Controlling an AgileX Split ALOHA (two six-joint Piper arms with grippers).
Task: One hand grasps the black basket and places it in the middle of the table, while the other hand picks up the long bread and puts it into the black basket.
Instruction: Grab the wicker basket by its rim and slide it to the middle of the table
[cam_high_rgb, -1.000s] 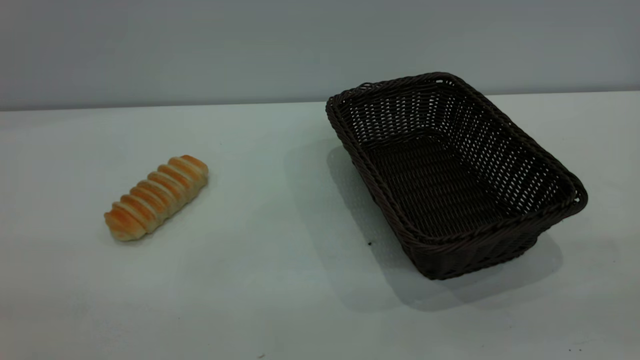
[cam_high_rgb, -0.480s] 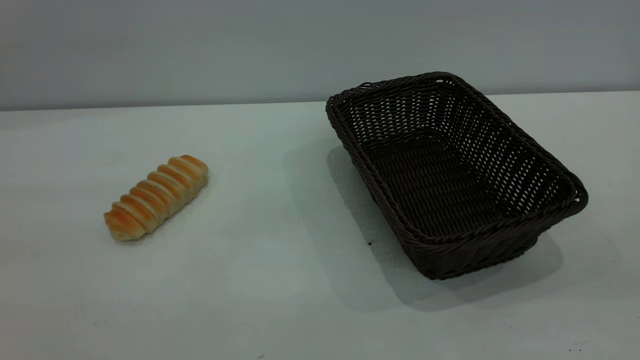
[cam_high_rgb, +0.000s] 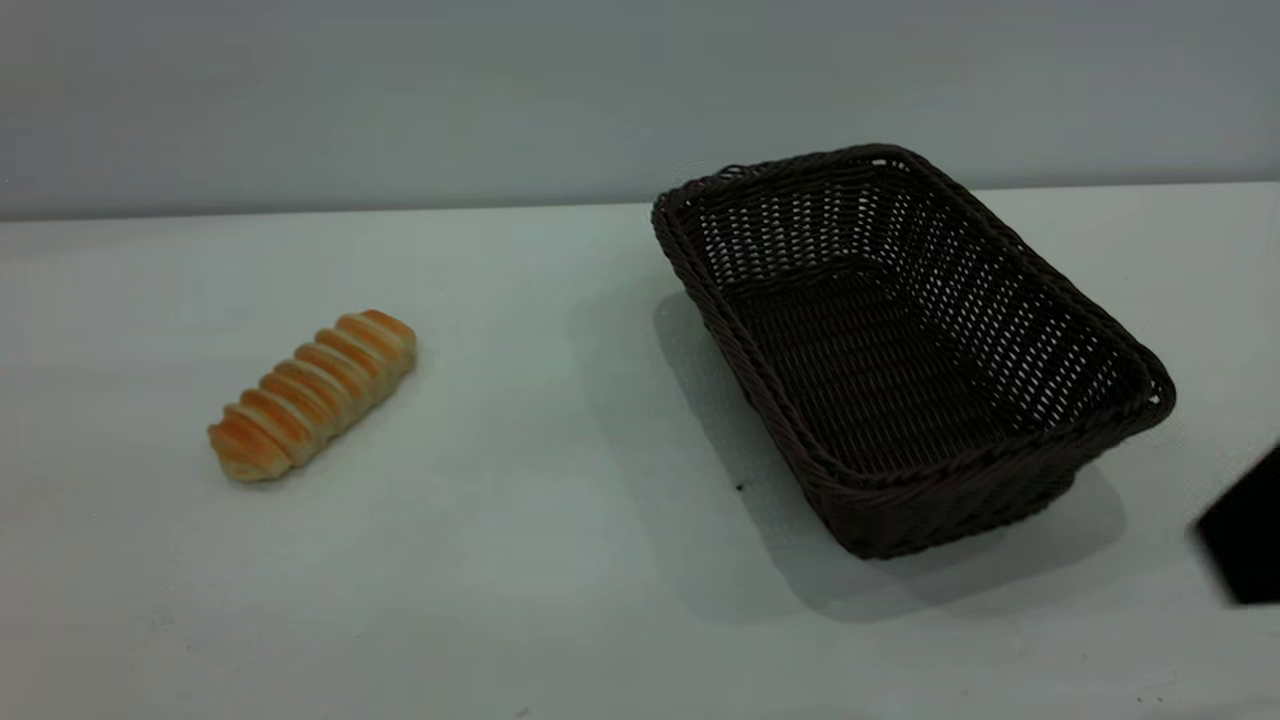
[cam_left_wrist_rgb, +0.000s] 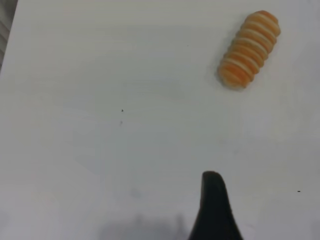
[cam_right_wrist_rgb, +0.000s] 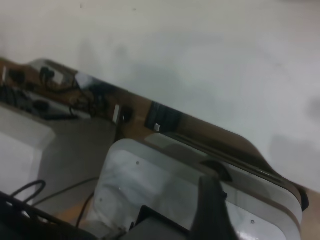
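The long bread (cam_high_rgb: 312, 393), golden-orange with pale ridges, lies on the left half of the table (cam_high_rgb: 560, 560), slanting from near left to far right. The black basket (cam_high_rgb: 880, 482) stands empty on the right half, set at an angle. A black part of my right gripper (cam_high_rgb: 1245, 530) shows at the right edge, apart from the basket's near right corner. In the left wrist view my left gripper (cam_left_wrist_rgb: 214, 210) hangs over bare table with the bread (cam_left_wrist_rgb: 248, 50) well ahead of it, untouched. The right wrist view shows my right gripper (cam_right_wrist_rgb: 212, 210) over the table's edge.
A grey wall runs behind the table. In the right wrist view the table's rounded edge (cam_right_wrist_rgb: 235, 145) passes under the gripper, with white equipment (cam_right_wrist_rgb: 150, 180) and cables (cam_right_wrist_rgb: 30, 192) below it. Bare tabletop lies between bread and basket.
A black part of the right arm has come into the exterior view at its right edge. Bread and basket have not moved.
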